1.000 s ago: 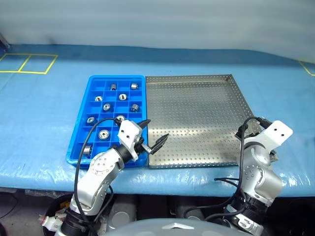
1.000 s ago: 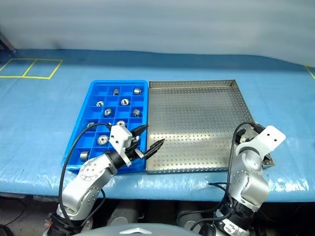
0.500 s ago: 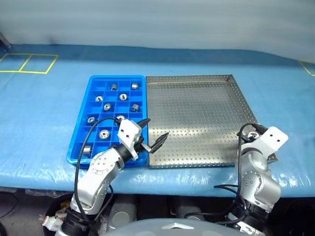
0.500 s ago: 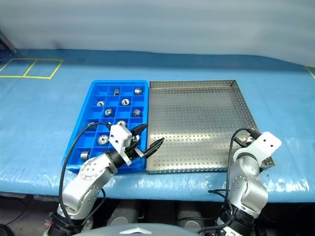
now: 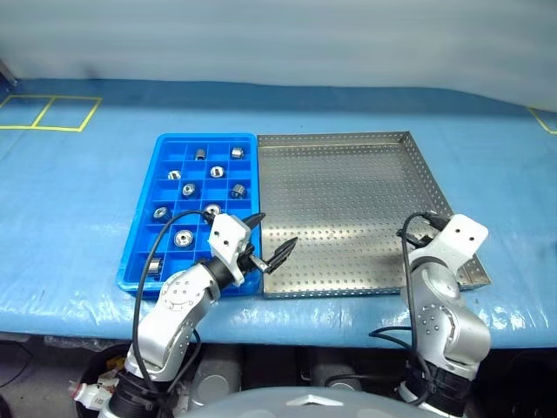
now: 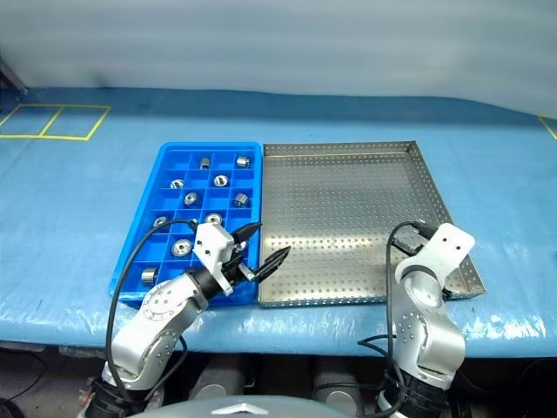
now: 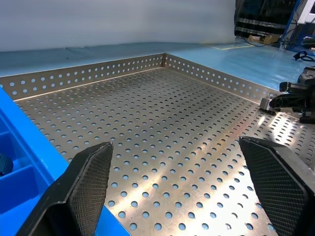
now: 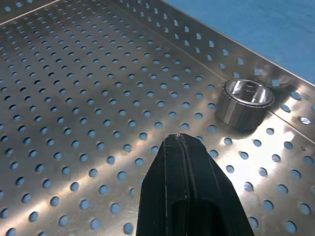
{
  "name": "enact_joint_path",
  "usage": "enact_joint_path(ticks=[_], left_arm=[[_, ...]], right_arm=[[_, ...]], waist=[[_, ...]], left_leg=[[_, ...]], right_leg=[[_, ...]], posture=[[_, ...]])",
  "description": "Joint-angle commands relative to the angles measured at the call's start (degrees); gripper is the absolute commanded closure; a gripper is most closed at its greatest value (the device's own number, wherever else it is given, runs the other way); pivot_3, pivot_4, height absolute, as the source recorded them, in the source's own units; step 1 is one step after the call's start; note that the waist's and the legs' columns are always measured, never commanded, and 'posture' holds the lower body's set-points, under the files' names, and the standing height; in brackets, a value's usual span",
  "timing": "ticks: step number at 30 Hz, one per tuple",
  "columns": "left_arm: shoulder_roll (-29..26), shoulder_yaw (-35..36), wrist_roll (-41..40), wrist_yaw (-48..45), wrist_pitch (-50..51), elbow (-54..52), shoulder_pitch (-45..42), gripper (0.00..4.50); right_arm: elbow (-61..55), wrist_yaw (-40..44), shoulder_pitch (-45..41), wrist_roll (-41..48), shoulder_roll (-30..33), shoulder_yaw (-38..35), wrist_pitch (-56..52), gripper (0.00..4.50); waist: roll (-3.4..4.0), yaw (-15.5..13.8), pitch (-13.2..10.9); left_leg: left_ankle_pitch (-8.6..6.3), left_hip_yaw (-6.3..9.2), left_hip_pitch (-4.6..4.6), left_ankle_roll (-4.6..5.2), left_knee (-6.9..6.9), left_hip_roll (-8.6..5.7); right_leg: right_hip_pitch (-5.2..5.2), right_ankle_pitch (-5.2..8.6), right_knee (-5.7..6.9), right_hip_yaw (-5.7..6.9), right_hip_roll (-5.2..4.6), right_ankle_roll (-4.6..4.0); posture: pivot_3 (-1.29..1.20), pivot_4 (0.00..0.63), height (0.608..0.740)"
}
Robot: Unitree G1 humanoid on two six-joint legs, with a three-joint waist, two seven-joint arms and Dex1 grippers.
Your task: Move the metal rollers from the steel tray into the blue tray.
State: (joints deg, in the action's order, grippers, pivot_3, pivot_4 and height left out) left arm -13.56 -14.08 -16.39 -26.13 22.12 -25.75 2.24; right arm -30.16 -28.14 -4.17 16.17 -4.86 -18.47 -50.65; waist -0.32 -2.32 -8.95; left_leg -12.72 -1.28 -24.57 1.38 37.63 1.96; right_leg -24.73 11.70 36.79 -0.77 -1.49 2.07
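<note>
1. The surface wears a wrinkled blue cover.
2. The steel tray is the landmark: a wide rectangle of shiny perforated metal with a low holed rim, its dotted floor almost bare.
3. The blue tray touches the steel tray's left edge; it is glossy plastic split into small square compartments, and about 9 of them hold metal rollers.
4. The left gripper hovers over the steel tray's near-left corner, jaws spread wide and empty.
5. The right gripper sits low in the steel tray's near-right corner, its black jaws pressed flat together on nothing.
6. The last roller stands by the steel tray's right rim: a short shiny cylinder, hole upward, axis vertical. It lies just ahead of the right jaws and off to one side, untouched; the right arm is much the nearer, and I judge its jaws must part first.
</note>
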Motion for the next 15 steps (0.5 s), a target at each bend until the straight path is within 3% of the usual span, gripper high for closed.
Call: enact_joint_path(ticks=[1,7,15], left_arm=[[0.4,-0.3,0.0,0.1,-0.9,-1.2,-0.1,0.0],[0.5,-0.5,0.1,-0.2,-1.3,-0.8,-0.7,0.0],[0.5,-0.2,0.4,0.2,-1.6,-1.0,-0.7,0.0]], right_arm=[[0.3,-6.3,-6.9,-2.1,-7.6,1.8,1.0,4.48],[11.1,-14.8,-14.9,-10.7,-7.7,6.2,11.2,4.48],[24.7,-24.6,-22.7,-10.7,-8.1,-0.7,18.0,4.48]], waist=[[0.0,0.0,0.0],[0.0,0.1,0.0],[-0.01,-0.1,0.0]], left_leg=[[0.0,-0.02,0.0,0.0,0.01,0.0],[0.0,0.02,0.0,0.0,-0.03,-0.25],[-0.02,0.01,-0.08,0.06,-0.08,-0.34]], right_leg=[[-0.01,0.0,0.01,0.0,0.0,0.0],[-0.02,0.01,0.02,0.01,0.08,-0.01],[-0.01,0.01,-0.02,-0.07,-0.11,0.11]], posture=[[0.18,0.15,0.74],[0.18,0.15,0.74],[0.21,0.15,0.74]])
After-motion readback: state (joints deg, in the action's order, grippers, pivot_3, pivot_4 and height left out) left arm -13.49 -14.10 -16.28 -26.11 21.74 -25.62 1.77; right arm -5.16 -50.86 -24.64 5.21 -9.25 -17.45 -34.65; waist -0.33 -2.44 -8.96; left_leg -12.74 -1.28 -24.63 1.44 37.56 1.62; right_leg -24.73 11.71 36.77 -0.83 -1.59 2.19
